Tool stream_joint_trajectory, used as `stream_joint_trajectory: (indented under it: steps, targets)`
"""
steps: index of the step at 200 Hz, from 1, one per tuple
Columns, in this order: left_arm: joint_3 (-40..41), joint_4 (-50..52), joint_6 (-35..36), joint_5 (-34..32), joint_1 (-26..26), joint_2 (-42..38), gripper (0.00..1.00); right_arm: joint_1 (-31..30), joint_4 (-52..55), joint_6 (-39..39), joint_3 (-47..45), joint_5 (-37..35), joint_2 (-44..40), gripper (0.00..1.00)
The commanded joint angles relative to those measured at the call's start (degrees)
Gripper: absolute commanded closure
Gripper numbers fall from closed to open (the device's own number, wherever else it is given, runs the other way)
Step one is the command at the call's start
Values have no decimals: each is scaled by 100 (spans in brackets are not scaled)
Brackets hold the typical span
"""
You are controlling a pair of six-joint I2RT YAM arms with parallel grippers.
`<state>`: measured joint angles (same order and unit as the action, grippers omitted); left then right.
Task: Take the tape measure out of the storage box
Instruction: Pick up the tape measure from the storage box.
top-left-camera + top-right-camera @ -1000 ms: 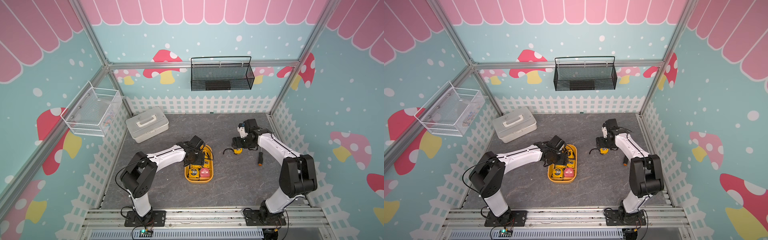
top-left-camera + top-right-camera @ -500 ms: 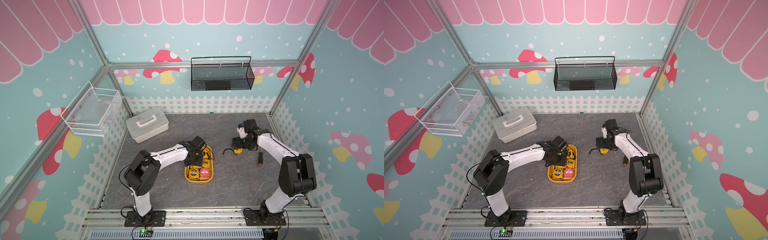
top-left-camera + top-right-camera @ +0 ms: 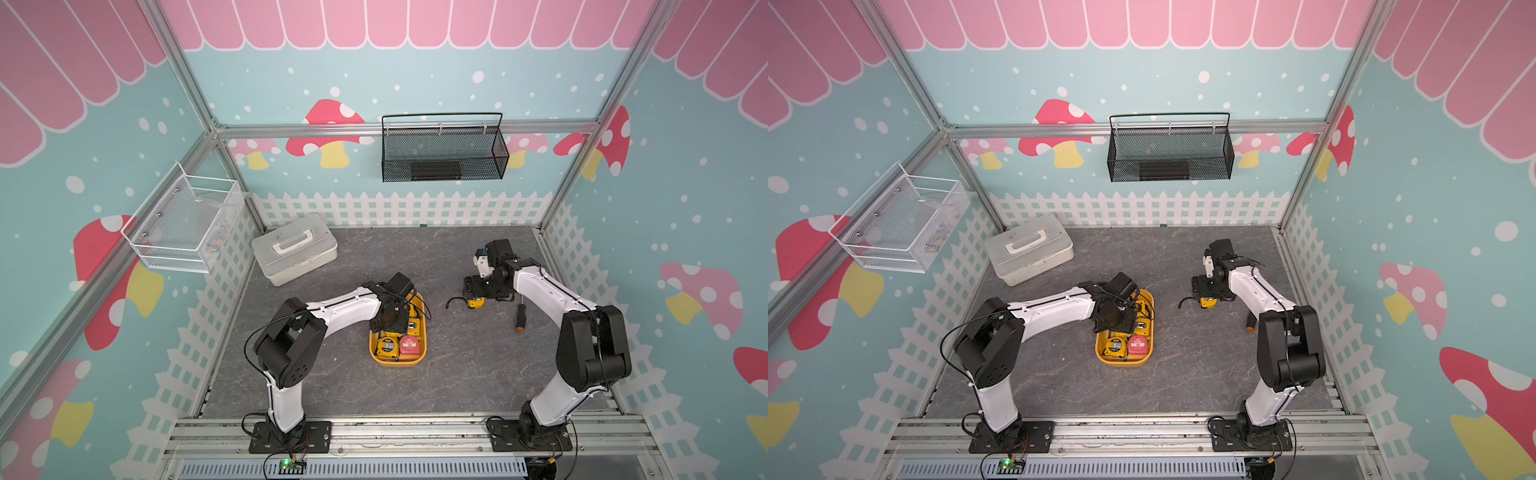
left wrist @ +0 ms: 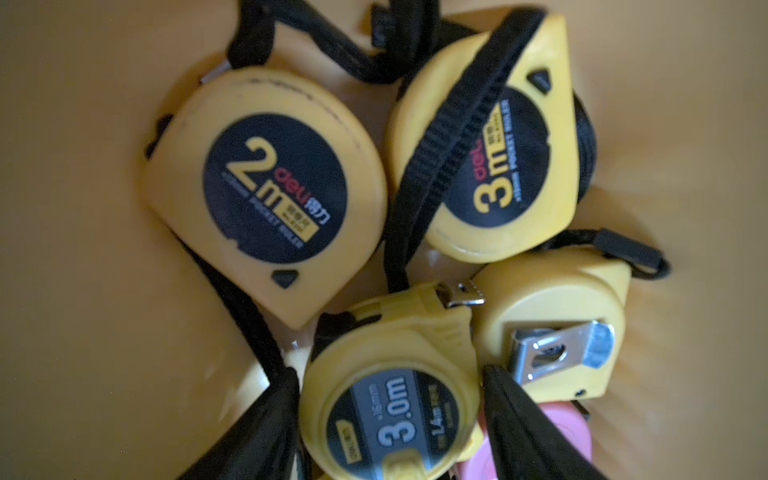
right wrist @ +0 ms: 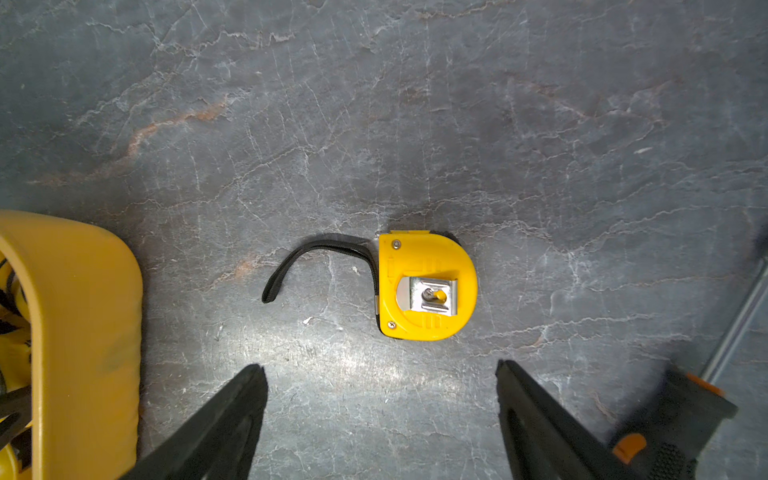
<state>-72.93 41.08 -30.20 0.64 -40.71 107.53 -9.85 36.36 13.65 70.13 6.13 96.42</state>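
deep in the storage box (image 3: 397,364) with the left gripper (image 4: 390,370), wrist covering the box's far half in both top views. clear there at the near end only: a yellow tape measure (image 3: 389,345) and a pink-red case (image 3: 409,343) beside it. from the left wrist, blurred yet readable: a 2m tape measure (image 4: 266,187), a 3m tape measure (image 4: 498,166) crossed by a black strap (image 4: 449,137), a face-down case with a metal clip (image 4: 552,328). pink-red case mostly cut off behind a finger. black fingers (image 4: 266,428) close against both flanks of a 3.0m tape measure, itself cropped at the frame edge; clamped or merely touching, cannot tell. at the right gripper (image 5: 379,365), fingers spread wide over bare table (image 5: 415,104). just ahead of them, clip side up, a loose tape measure (image 5: 428,286), apart from both tips, outside the box, partly hidden under that gripper in both top views. screwdriver (image 5: 673,415) cropped at the corner, shaft running off the edge.
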Motion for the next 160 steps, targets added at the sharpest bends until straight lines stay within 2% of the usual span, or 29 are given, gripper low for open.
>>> stream_joint_trajectory:
  steps: [1,56,160]
  targets:
    - [-111,224,75,-118,-86,214,35,-33,7,-38,-96,56,96,13]
    - [-322,618,119,-613,-130,180,36,-35,12,-73,-89,50,96,13]
    - [-591,814,172,-630,-243,557,31,-32,-15,-108,-133,100,159,13]
